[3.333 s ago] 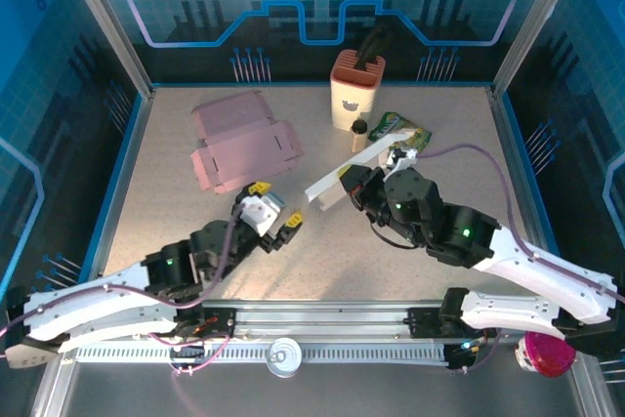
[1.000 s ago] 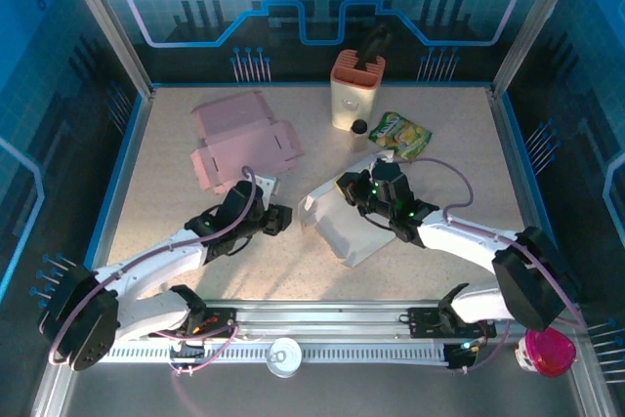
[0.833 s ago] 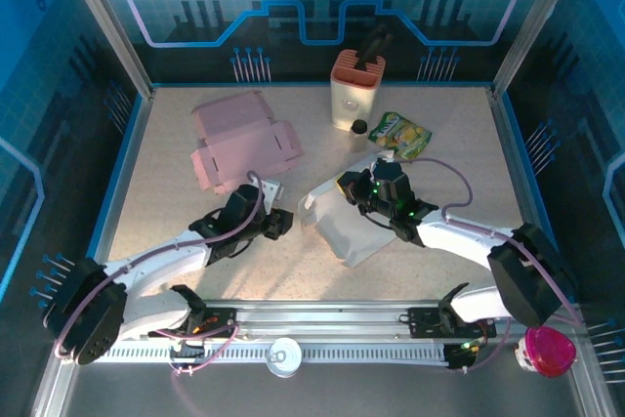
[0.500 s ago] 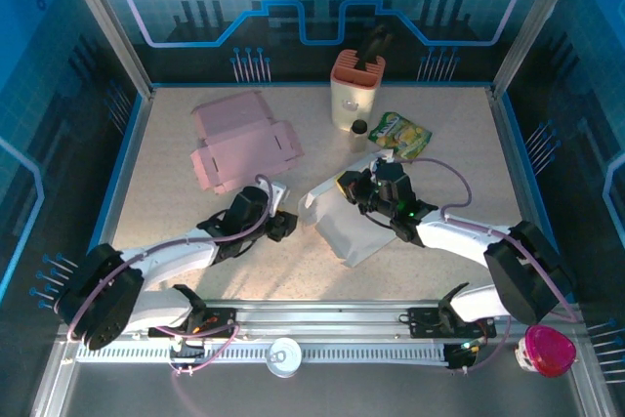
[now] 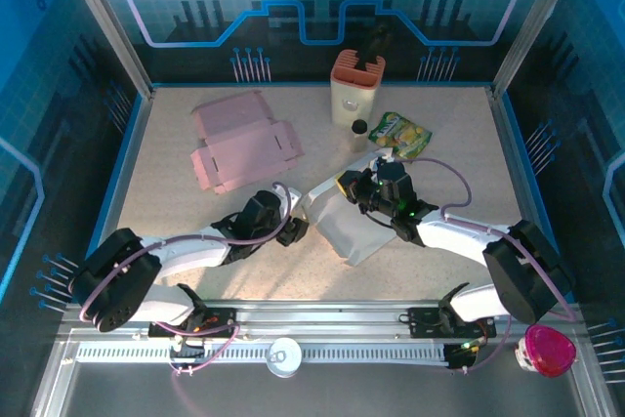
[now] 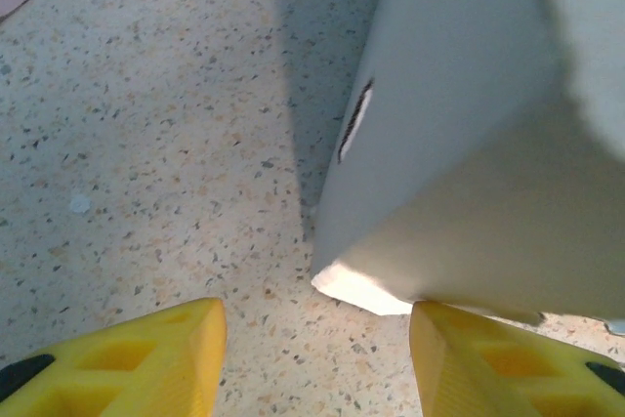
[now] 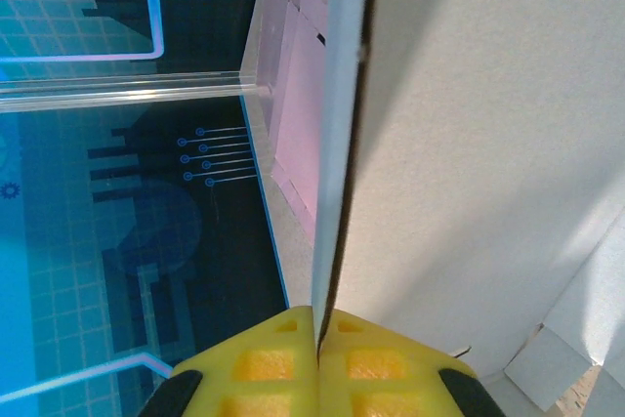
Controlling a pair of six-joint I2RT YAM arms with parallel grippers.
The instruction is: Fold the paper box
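Note:
The white paper box [image 5: 344, 227] is partly folded and rests on the table at centre. My right gripper [image 5: 352, 186] is shut on its upright back panel; in the right wrist view the yellow fingers [image 7: 264, 358] of the gripper [image 7: 317, 327] pinch the thin white sheet [image 7: 469, 144] edge-on. My left gripper [image 5: 296, 229] lies low on the table at the box's left corner. In the left wrist view this gripper [image 6: 314, 339] stands open. The box corner [image 6: 459, 163] sits just ahead of its right finger [image 6: 479, 358], with bare table between the jaws.
A flat pink box blank [image 5: 239, 144] lies at the back left, also seen past the white sheet [image 7: 305, 114]. A beige holder [image 5: 356, 93], a small bottle [image 5: 358, 130] and a green packet [image 5: 400, 132] stand behind the box. A pink cup [image 5: 547, 351] sits off the table, bottom right.
My left gripper has come down to the box's left corner. The right gripper keeps its hold and has barely moved in the last second.

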